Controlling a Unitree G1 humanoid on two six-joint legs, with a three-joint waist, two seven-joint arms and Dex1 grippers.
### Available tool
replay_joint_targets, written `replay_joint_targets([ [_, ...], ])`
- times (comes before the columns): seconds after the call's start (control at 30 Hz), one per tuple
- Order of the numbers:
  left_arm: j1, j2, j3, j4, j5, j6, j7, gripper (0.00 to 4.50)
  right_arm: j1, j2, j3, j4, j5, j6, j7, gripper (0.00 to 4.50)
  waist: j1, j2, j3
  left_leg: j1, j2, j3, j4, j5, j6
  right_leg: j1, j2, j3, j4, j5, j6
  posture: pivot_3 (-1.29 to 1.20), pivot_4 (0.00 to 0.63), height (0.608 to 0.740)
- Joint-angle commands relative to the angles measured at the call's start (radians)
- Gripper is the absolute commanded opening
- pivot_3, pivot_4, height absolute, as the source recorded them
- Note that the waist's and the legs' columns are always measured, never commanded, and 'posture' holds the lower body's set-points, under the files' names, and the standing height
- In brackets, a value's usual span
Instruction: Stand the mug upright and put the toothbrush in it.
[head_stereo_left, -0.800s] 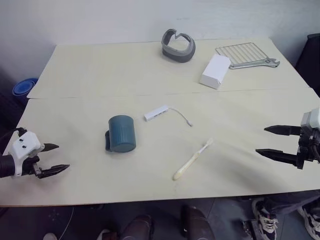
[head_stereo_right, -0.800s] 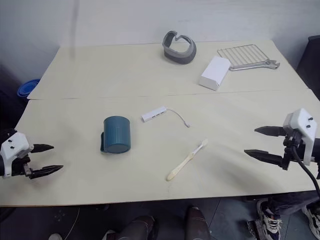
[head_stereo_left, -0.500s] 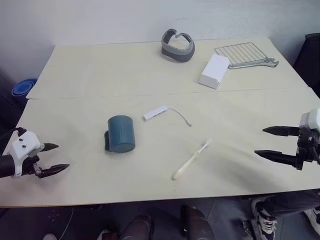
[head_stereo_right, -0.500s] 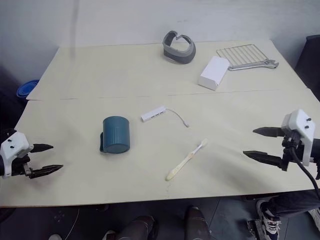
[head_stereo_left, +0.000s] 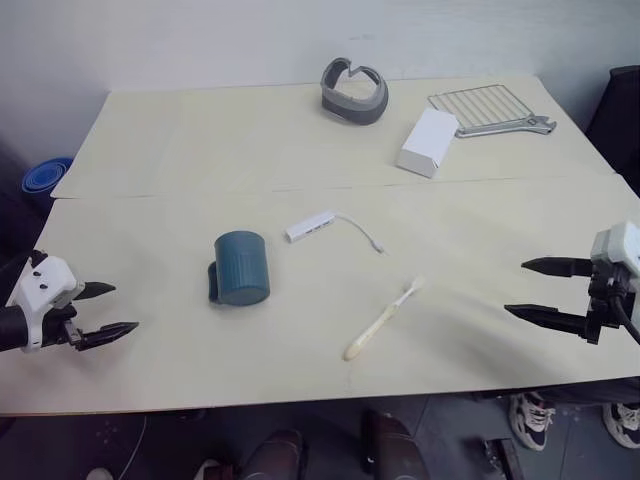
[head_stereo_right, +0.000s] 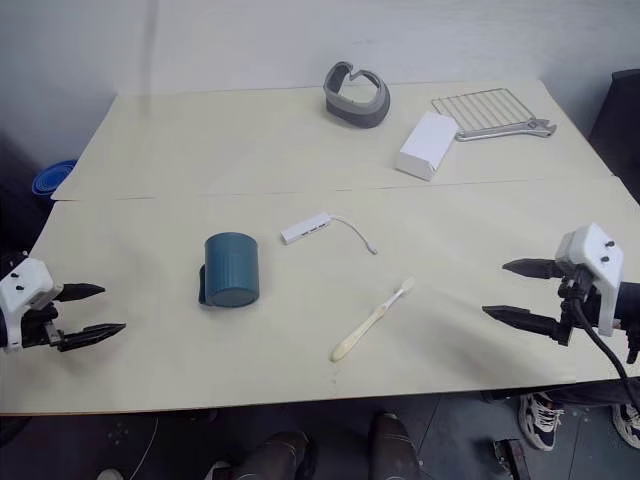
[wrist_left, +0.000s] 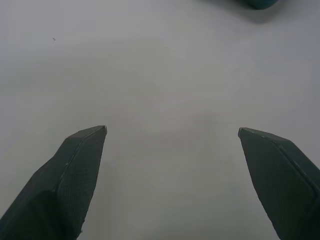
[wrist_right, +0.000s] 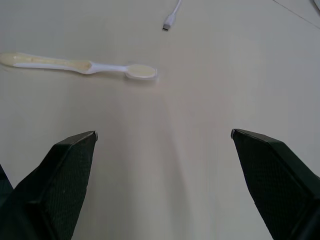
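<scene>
The mug (head_stereo_left: 241, 267) lies on its side on the table (head_stereo_left: 180, 150), with the toothbrush (head_stereo_left: 384, 319) flat to its right, apart from it. Further out, the left gripper (head_stereo_left: 107, 310) and right gripper (head_stereo_left: 533, 290) hover released, each grasping nothing.

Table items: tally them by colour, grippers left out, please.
Teal: 1, mug
Cream: 1, toothbrush
White: 2, hub with cable, box
Grey: 1, curved band
Metal: 2, wire rack, wrench
Total: 7
</scene>
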Motion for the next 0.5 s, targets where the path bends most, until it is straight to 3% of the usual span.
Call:
replay_joint_targets([
  [0.03, -0.014, 0.004, 0.033, 0.013, -0.025, 0.008, -0.014, 4.50, 0.004, -0.001, -0.034, -0.001, 0.016, 0.009, 0.009, 4.48, 0.000, 0.000, 0.000, 0.000, 0.000, 0.000, 0.000, 0.000, 0.000, 0.000, 0.000, 0.000, 0.000, 0.000, 0.000, 0.00, 0.150, 0.740],
  [0.2, -0.015, 0.004, 0.039, 0.017, -0.034, 0.018, -0.028, 4.50, 0.007, -0.003, -0.032, 0.011, 0.019, 0.017, 0.021, 4.48, -0.001, 0.000, 0.000, 0.000, 0.000, 0.000, 0.000, 0.000, 0.000, 0.000, 0.000, 0.000, 0.000, 0.000, 0.000, 0.00, 0.150, 0.740],
  [0.37, -0.070, 0.000, 0.082, -0.034, -0.133, 0.144, -0.023, 4.50, -0.053, 0.017, 0.005, -0.029, 0.011, -0.001, -0.031, 4.48, 0.000, 0.000, 0.000, 0.000, 0.001, 0.001, 0.000, 0.000, 0.000, -0.001, 0.001, 0.001, 0.001, 0.000, 0.000, 0.00, 0.150, 0.740],
  [0.43, -0.116, 0.017, 0.102, -0.084, -0.210, 0.244, -0.040, 4.50, -0.148, 0.034, 0.060, -0.067, 0.035, 0.025, -0.067, 4.48, -0.002, 0.000, 0.000, 0.000, 0.001, 0.001, 0.001, 0.000, 0.000, -0.001, 0.001, 0.001, 0.001, 0.000, -0.001, 0.00, 0.150, 0.740],
  [0.5, -0.150, 0.057, 0.104, -0.156, -0.271, 0.315, -0.096, 4.50, -0.309, 0.077, 0.194, -0.089, 0.001, 0.014, -0.099, 4.48, -0.008, -0.001, 0.000, 0.000, 0.001, 0.003, 0.002, 0.000, -0.001, -0.002, 0.001, 0.002, 0.003, 0.001, -0.001, 0.00, 0.150, 0.740],
])
